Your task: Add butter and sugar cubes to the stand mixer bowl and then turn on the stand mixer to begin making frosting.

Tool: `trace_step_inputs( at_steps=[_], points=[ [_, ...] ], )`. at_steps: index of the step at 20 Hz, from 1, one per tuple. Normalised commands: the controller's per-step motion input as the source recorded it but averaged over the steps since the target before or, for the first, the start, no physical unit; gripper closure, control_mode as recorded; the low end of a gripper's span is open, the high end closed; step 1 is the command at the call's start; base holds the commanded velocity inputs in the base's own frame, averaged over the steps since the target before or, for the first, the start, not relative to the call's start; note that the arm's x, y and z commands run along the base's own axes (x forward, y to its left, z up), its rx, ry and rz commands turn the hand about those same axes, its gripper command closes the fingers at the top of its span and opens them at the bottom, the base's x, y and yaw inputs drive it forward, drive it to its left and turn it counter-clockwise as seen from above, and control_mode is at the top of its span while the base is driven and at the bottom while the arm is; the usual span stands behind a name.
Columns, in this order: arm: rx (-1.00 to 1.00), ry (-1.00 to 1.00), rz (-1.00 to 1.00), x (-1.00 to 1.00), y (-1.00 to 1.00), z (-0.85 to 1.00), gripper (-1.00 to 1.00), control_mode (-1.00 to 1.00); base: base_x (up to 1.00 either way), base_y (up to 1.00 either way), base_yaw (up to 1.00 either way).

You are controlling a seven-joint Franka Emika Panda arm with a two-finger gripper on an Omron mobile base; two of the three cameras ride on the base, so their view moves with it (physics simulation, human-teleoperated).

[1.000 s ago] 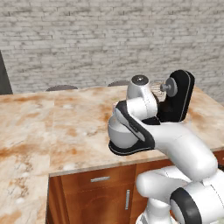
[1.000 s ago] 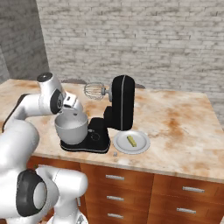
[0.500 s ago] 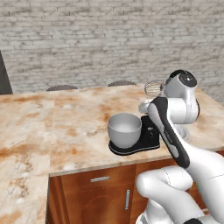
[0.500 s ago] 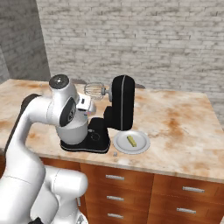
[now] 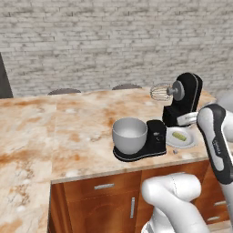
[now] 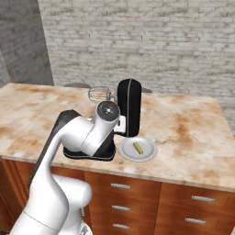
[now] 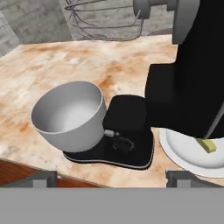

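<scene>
Ahead of the gripper (image 7: 112,179), whose two dark finger tips stand wide apart with nothing between them, sit the task's things on the table (image 5: 68,132): one stand mixer (image 7: 188,74), one stand mixer bowl (image 7: 70,116), one stick of butter (image 7: 206,145) and one plate (image 7: 192,155).

That table is a glossy slab of mottled beige and rust stone (marble-like in pattern) over brown wooden cabinets (image 6: 183,211) with slim metal handles. Glossy black, the stand mixer has a rounded head tilted up, a silver wire whisk (image 7: 105,22) hanging free in the air, and a flat black base. Round, deep and smooth-sided, the stand mixer bowl is light grey metal and rests on that base, its inside bare as far as the hand view shows. Lying on the flat white round plate is the butter, a small pale yellow-green rectangular block.

From the gripper, the bowl lies ahead and toward the left finger tip, well apart from it. Ahead toward the right finger tip is the butter, partly behind the mixer's black column, also apart from the gripper. A rough grey brick wall (image 5: 113,41) stands beyond the table.
</scene>
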Motion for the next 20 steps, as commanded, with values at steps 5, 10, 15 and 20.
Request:
trace_step_inputs(
  at_steps=[5,10,15,20],
  points=[
    [0.01,0.00,0.12,0.00,-0.21,-0.28,-1.00,-1.00,0.00,0.00,0.00],
    [0.00,0.01,0.12,0.00,-0.39,-0.36,-1.00,-1.00,0.00,0.00,0.00],
    [0.03,0.01,0.33,0.00,-0.56,-0.49,-1.00,-1.00,0.00,0.00,0.00],
    [0.11,-0.03,0.35,0.01,-0.20,-0.58,-1.00,-1.00,0.00,0.00,0.00]
  ],
)
